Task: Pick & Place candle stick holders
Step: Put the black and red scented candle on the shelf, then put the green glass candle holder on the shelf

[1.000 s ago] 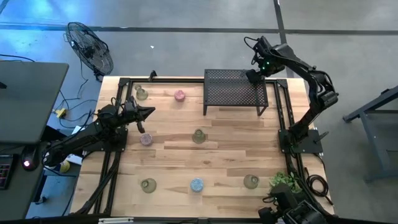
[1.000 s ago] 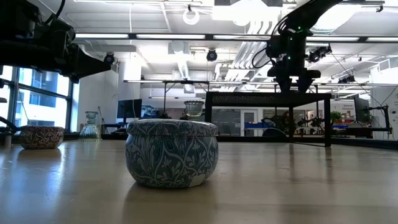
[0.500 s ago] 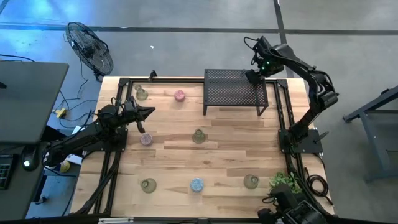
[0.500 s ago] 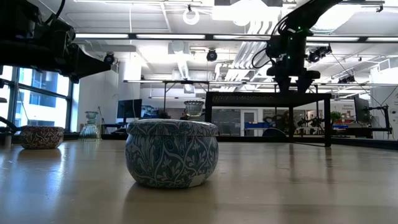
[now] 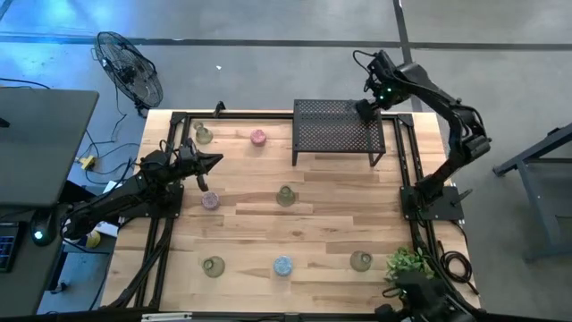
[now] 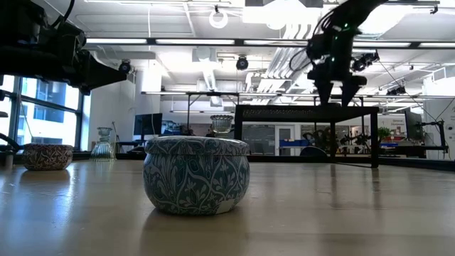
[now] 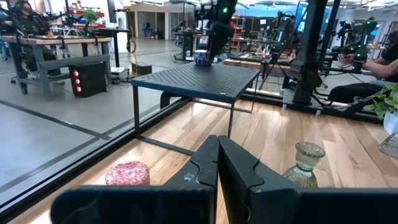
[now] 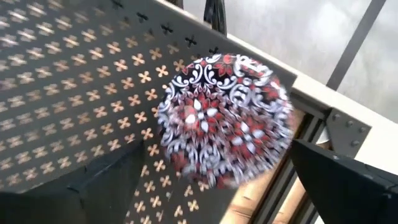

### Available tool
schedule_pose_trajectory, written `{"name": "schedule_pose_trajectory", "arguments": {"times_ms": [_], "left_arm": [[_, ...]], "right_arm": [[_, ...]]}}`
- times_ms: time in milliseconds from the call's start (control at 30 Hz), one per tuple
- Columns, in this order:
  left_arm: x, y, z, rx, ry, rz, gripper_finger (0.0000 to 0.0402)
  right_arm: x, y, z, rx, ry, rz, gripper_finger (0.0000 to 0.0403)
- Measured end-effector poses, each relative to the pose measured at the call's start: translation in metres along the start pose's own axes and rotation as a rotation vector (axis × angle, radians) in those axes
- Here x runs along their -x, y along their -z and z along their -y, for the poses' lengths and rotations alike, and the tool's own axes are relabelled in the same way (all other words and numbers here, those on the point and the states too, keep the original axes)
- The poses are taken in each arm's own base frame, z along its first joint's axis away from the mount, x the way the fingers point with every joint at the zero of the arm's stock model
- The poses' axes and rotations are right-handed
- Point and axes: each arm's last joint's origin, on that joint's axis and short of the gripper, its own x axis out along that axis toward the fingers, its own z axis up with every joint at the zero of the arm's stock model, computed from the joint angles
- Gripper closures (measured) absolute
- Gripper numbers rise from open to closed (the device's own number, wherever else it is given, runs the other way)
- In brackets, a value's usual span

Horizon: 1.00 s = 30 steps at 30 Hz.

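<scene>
A round holder with a red, white and black patterned top (image 8: 224, 118) sits on the black perforated stand (image 5: 338, 131), near its far right corner; it also shows in the left wrist view (image 7: 200, 57). My right gripper (image 5: 365, 109) hovers over it, open, one finger (image 8: 93, 186) on each side, touching nothing. Several more holders stand on the table: olive (image 5: 204, 135), pink (image 5: 257, 137), purple (image 5: 210, 200), olive (image 5: 285, 195), blue (image 5: 282, 265). My left gripper (image 5: 211, 161) is shut and empty above the table's left side, near the purple holder.
The stand rests on thin legs at the table's far right. Two more olive holders (image 5: 213, 266) (image 5: 360, 260) stand near the front edge. A green plant (image 5: 409, 261) sits at the front right corner. Black frame rails run along both table sides.
My right gripper has risen a little above the stand, its fingers staying apart; the patterned holder stays on the stand.
</scene>
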Motion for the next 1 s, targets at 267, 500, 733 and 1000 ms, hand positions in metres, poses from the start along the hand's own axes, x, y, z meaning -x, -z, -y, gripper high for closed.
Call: {"name": "schedule_pose_trajectory", "arguments": {"times_ms": [267, 500, 733, 1000], "left_arm": [[0.0, 0.0, 0.0, 0.0, 0.0, 0.0, 0.0399], [0.0, 0.001, 0.0, 0.032, -0.001, -0.009, 0.0399], [-0.002, 0.004, -0.001, 0.064, -0.01, -0.044, 0.0399], [-0.007, 0.007, -0.002, 0.064, -0.022, -0.089, 0.0399]], "right_arm": [[0.063, 0.027, -0.002, 0.029, -0.062, 0.192, 0.0005], [0.088, 0.082, -0.033, 0.158, -0.119, 0.317, 0.0082], [0.051, 0.125, -0.044, 0.073, -0.114, 0.498, 0.0291], [0.022, 0.105, -0.025, 0.008, 0.002, 0.398, 0.0373]]}}
